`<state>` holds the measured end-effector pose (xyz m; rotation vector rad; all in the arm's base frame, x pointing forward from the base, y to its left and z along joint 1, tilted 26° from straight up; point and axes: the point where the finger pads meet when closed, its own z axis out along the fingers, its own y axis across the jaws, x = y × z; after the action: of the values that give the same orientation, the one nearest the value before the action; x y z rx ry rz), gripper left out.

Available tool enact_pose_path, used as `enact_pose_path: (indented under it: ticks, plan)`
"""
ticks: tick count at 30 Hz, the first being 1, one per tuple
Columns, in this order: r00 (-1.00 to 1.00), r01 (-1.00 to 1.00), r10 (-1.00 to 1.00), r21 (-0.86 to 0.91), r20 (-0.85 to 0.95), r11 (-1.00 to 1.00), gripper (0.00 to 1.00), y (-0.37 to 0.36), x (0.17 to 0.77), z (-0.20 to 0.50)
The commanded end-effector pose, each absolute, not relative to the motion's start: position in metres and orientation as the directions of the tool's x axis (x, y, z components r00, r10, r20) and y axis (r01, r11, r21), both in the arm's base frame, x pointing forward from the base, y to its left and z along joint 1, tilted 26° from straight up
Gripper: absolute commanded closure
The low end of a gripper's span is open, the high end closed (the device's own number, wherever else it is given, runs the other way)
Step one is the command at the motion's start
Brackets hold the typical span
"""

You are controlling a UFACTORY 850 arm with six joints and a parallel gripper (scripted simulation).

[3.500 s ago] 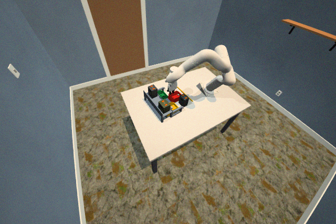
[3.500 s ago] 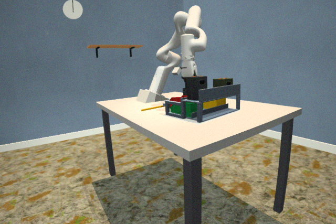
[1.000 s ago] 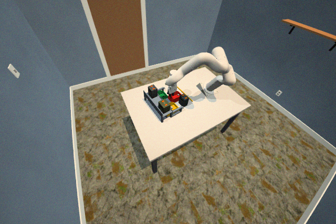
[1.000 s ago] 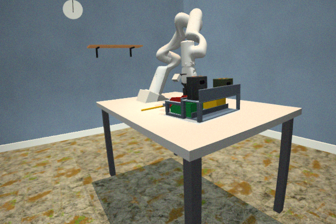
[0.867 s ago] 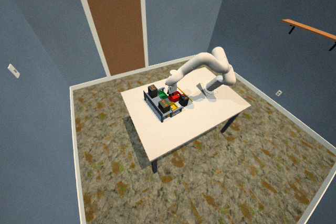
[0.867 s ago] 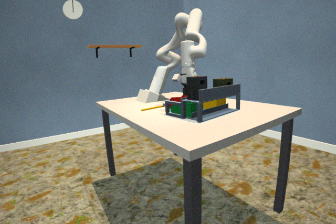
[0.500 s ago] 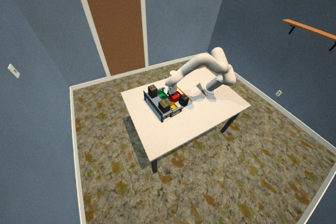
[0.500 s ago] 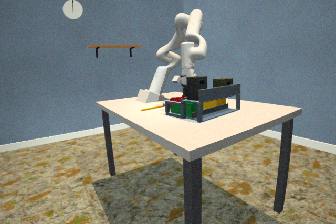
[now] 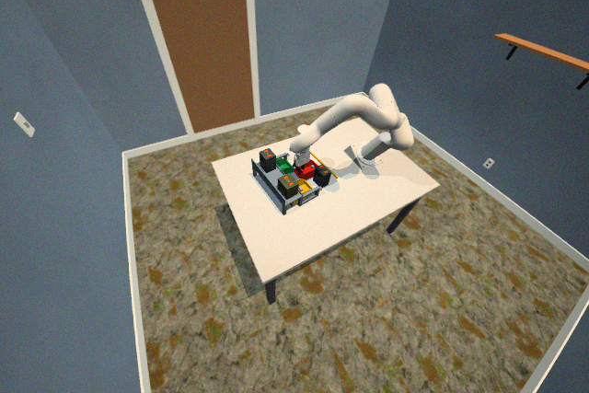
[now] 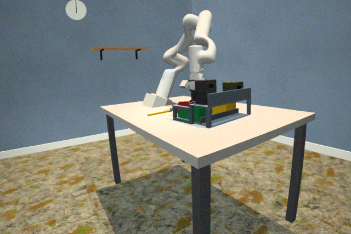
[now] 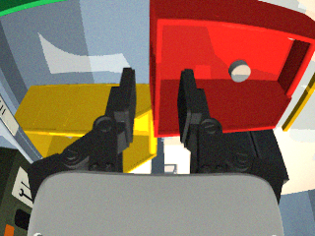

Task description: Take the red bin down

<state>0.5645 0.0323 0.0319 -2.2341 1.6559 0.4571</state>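
Observation:
The red open bin (image 9: pixel 307 170) (image 10: pixel 185 103) (image 11: pixel 223 86) is out in front of the grey shelf (image 9: pixel 267 185) (image 10: pixel 229 95), its open front toward the arm's side. A small grey part (image 11: pixel 239 70) lies in it. My gripper (image 9: pixel 300 163) (image 11: pixel 157 84) points down over the bin's left side wall. The fingers stand partly apart, one on each side of that wall, with gaps showing; they do not clamp it. In the exterior view the fingers are hidden behind a black bin (image 10: pixel 205 87).
A green bin (image 9: pixel 285 167) (image 10: pixel 187 113) and a yellow bin (image 9: pixel 306 186) (image 10: pixel 224 108) (image 11: pixel 73 112) flank the red one. Dark bins (image 9: pixel 268 159) (image 9: pixel 287 185) (image 9: pixel 322 175) stand higher up. A yellow stick (image 9: pixel 327 168) (image 10: pixel 158 112) lies on the table (image 9: pixel 332 226) (image 10: pixel 255 124).

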Motion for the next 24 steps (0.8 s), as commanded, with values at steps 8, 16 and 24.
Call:
enact_pose_path:
  ticks: [8,16,24]
  plan:
    - [0.277,-0.959,-0.856,-0.069,-0.436,-0.275,0.67,0.0331,0.5654,0.0302]
    - [0.277,-0.959,-0.856,-0.069,-0.436,-0.275,0.67,0.0374,0.5645,0.0213]
    - [0.277,-0.959,-0.856,-0.069,-0.436,-0.275,0.67,0.0374,0.5645,0.0213]
